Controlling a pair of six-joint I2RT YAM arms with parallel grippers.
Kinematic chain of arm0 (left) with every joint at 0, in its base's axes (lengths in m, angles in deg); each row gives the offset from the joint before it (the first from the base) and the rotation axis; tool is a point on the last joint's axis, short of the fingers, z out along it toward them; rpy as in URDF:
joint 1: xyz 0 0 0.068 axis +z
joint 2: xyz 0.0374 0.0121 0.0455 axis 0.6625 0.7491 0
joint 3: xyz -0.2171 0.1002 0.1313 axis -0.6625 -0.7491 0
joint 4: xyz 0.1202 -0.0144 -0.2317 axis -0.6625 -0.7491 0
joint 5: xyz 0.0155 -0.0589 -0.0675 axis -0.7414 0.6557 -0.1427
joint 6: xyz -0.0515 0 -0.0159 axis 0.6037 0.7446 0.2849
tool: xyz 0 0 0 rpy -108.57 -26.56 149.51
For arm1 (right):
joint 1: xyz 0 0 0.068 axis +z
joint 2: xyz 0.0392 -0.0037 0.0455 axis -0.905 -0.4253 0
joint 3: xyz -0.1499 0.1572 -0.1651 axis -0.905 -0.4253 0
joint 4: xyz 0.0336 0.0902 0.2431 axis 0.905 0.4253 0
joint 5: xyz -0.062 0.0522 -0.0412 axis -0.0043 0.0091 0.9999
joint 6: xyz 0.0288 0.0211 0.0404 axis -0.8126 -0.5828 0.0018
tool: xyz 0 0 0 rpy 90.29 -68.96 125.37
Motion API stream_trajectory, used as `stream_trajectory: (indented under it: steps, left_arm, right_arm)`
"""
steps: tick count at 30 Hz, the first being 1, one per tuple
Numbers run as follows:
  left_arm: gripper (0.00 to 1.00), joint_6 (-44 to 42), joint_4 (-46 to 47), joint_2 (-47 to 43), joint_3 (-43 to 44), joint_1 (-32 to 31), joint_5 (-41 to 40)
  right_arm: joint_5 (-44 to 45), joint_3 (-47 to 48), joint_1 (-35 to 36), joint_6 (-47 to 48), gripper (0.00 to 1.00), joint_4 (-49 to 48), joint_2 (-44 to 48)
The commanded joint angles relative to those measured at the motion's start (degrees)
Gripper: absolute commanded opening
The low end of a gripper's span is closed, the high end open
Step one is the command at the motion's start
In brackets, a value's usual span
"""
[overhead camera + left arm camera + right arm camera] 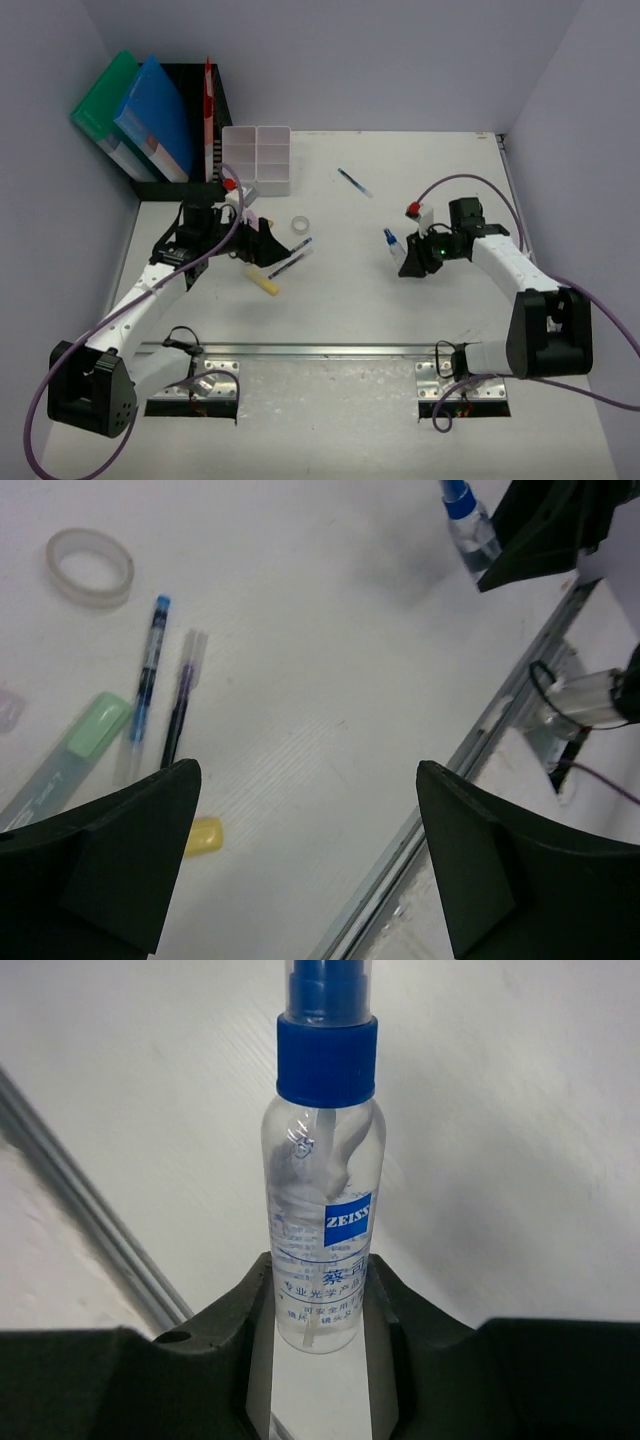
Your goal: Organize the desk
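Observation:
The white desk (360,300) has a silver rail (320,350) along its near edge. My right gripper (403,252) is shut on a clear spray bottle with a blue cap (390,239). In the right wrist view the jaws clamp the bottle's (325,1190) lower body at my right gripper (320,1300). My left gripper (268,246) is open and empty, over the desk beside two pens (290,260) and a yellow highlighter (268,285). In the left wrist view its gripper (310,860) frames bare desk, with the highlighter (205,835) by the left finger.
A tape roll (300,224), a blue pen (150,670), a purple pen (182,695) and a green highlighter (75,755) lie left of centre. Another pen (353,182) lies farther back. A white compartment tray (258,158) and a black file rack (180,110) stand at the back left.

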Motion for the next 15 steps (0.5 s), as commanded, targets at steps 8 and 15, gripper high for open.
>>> stream_trajectory:
  steps: [8, 15]
  left_arm:
    - [0.82, 23.2, 31.5, 9.8, 10.6, -7.6, 2.6]
    - [0.72, 26.4, 38.3, 15.9, 14.6, -12.5, 2.0]
  right_arm:
    - [-29.5, 2.7, 15.8, -52.9, 0.0, -46.7, 7.8]
    - [-31.4, 3.8, 16.4, -55.1, 0.0, -47.3, 7.1]
